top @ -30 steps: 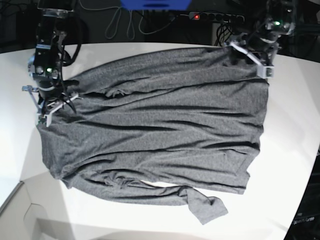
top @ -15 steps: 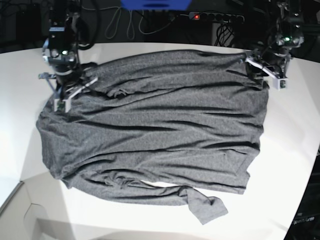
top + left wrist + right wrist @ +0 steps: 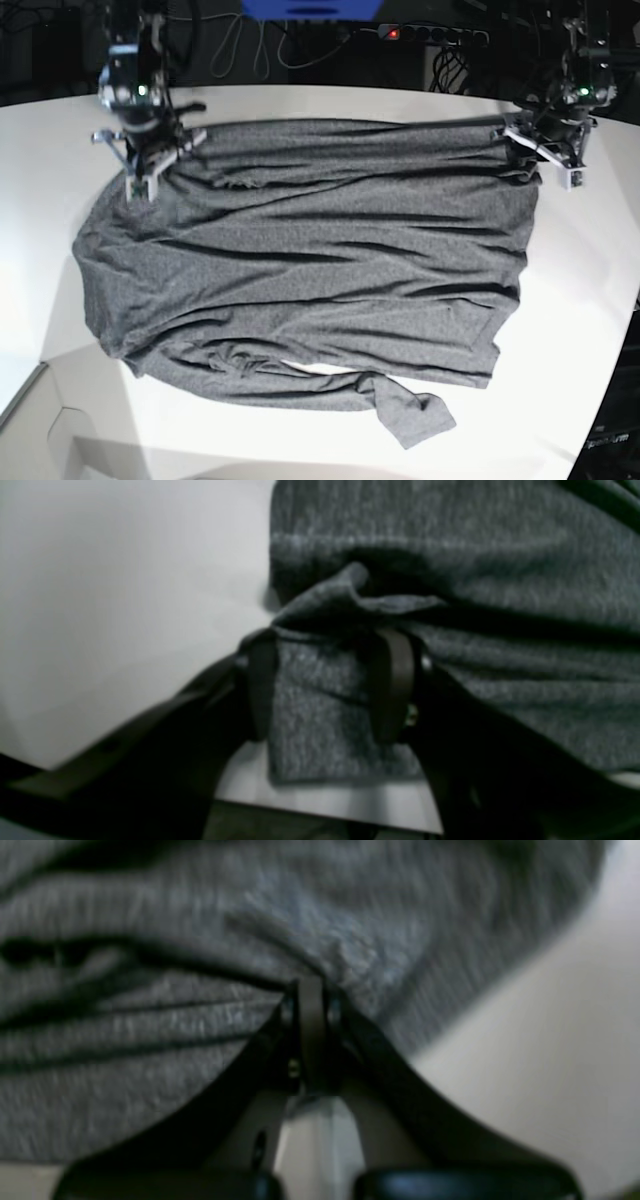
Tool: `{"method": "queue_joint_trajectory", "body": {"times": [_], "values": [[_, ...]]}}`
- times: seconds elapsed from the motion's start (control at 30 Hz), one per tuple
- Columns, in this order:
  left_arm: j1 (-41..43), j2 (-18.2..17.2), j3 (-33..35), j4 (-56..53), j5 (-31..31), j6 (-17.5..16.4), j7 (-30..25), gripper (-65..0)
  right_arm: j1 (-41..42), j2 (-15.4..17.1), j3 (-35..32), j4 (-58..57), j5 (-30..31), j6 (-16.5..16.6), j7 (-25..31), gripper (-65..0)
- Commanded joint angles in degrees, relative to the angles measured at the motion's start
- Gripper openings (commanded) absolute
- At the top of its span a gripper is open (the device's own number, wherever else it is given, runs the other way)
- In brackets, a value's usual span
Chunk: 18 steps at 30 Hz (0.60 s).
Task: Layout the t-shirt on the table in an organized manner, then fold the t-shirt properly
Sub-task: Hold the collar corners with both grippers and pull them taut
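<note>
Currently, catalogue of the spreading step:

Garment: the t-shirt (image 3: 310, 260) is lying spread across the middle of the white surface (image 3: 40, 200), far edge running from 11 to 1 o'clock, a loose sleeve trailing at about 5 o'clock.

Right gripper (image 3: 148, 165): working the far corner at 11 o'clock; in its wrist view the fingers (image 3: 310, 1010) are pressing together, and the knit is bunching right at the tips, so they are probably pinching a thin fold.

Left gripper (image 3: 545, 150): sitting at the 1 o'clock corner; its fingers (image 3: 392, 680) are standing apart with a flap of cloth lying between them, not visibly clamped.

Step in hand: judging by the layout, drawing the far edge straight and taut.

Doing it well: both corners should be gripped on the hem before any pull; pulling evenly outward, low over the surface, is keeping the diagonal creases from setting.

Risk: the unclamped side is likely slipping free if tension comes first.
</note>
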Motion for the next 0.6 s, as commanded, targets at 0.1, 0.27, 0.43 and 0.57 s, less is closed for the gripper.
{"method": "queue_joint_trajectory", "body": {"times": [0.1,0.27,0.43,0.57], "values": [[0.3,-0.6,-1.7,-0.3,0.4,0.9,1.8,-35.6,-5.6,0.2,-0.1,5.0,-0.1,0.0,-3.0,-65.0],[-0.3,-0.6,-1.8,0.0,0.4,0.9,1.8,-35.6,-9.6,0.9,-2.2,7.8,-0.2,0.0,-3.1,-65.0],[-0.2,-0.6,-1.8,0.1,0.2,0.9,1.8,-35.6,-10.3,1.8,-3.3,7.3,-0.2,0.0,-3.1,-65.0],[-0.2,-0.7,-1.8,0.1,0.0,0.9,1.8,-35.6,-10.8,1.8,-3.2,8.1,-0.2,0.0,-3.6,-65.0]]}}
